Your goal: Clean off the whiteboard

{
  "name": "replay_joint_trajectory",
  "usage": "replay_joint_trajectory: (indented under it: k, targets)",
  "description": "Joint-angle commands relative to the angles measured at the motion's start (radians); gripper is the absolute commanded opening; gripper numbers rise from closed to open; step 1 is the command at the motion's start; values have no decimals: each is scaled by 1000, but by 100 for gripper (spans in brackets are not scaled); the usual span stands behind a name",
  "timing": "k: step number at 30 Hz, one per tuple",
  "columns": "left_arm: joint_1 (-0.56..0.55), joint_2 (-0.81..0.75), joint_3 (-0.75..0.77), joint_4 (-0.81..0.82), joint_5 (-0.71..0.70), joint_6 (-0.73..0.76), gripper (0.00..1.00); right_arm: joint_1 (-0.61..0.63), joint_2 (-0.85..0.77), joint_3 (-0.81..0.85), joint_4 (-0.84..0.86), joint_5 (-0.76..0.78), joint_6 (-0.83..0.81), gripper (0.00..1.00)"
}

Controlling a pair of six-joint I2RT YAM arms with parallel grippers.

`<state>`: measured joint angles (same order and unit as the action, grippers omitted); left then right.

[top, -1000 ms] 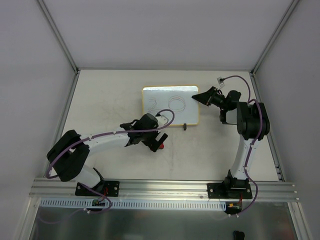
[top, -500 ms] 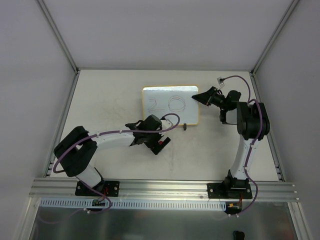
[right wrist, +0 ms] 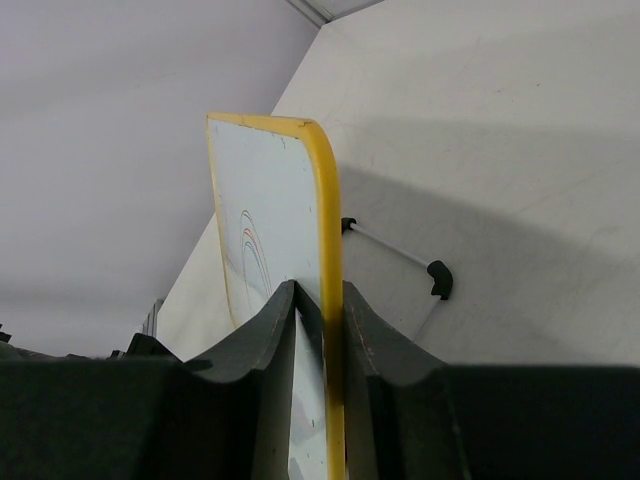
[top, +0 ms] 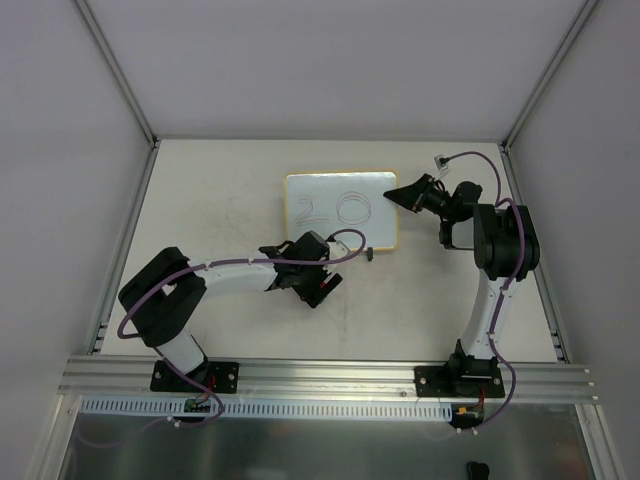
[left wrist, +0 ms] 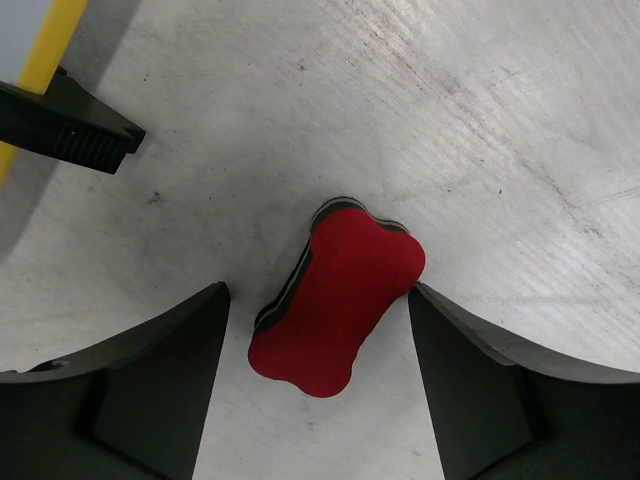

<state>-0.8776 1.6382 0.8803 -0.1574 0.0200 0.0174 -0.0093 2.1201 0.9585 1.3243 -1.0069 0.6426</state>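
Note:
The whiteboard (top: 340,210) stands tilted at mid table, with grey scribbles on its face. My right gripper (top: 400,194) is shut on its right edge; the right wrist view shows the yellow frame (right wrist: 326,200) pinched between my fingers (right wrist: 320,296). The red bone-shaped eraser (left wrist: 340,305) lies flat on the table just in front of the board (top: 322,290). My left gripper (left wrist: 318,300) is open and straddles the eraser, one finger on each side. The right fingertip (left wrist: 425,300) is very near the eraser's corner. In the top view the left gripper (top: 318,284) covers most of the eraser.
A black foot (left wrist: 70,135) of the board and a strip of its frame (left wrist: 45,50) lie up left of the eraser. The board's rear wire stand with a black foot (right wrist: 440,278) rests on the table. Grey walls enclose the table.
My left arm has settled over the eraser. The right gripper and the board have not moved.

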Motion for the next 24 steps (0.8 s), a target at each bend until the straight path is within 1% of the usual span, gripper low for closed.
replay_joint_trajectory:
  k: [1,4,6,8,12,13,15,18,22,24]
  targets:
    - [-11,11,19,-24,18,-2,69,8,0,-4,208,47,-49,0]
    - [-11,5,17,-24,29,1,52,8,0,-4,208,44,-47,0]
    - [-11,0,16,-25,37,3,47,8,1,0,208,37,-44,0]
    - [-11,-6,14,-25,34,4,45,8,1,2,208,36,-40,0]
    - [-12,-17,11,-27,18,1,33,8,3,0,210,39,-37,0]
    - [-11,-20,11,-25,8,0,25,8,3,0,208,37,-35,0]
    - [-11,-35,11,-27,-14,-10,17,8,5,2,208,36,-37,0]
    - [-11,-73,11,-27,-14,-13,11,8,3,0,208,34,-35,0]
    - [-9,-147,2,-25,-66,-59,9,8,3,2,208,33,-34,0]
    - [-6,-190,6,-25,-78,-73,6,8,6,6,208,31,-27,0]
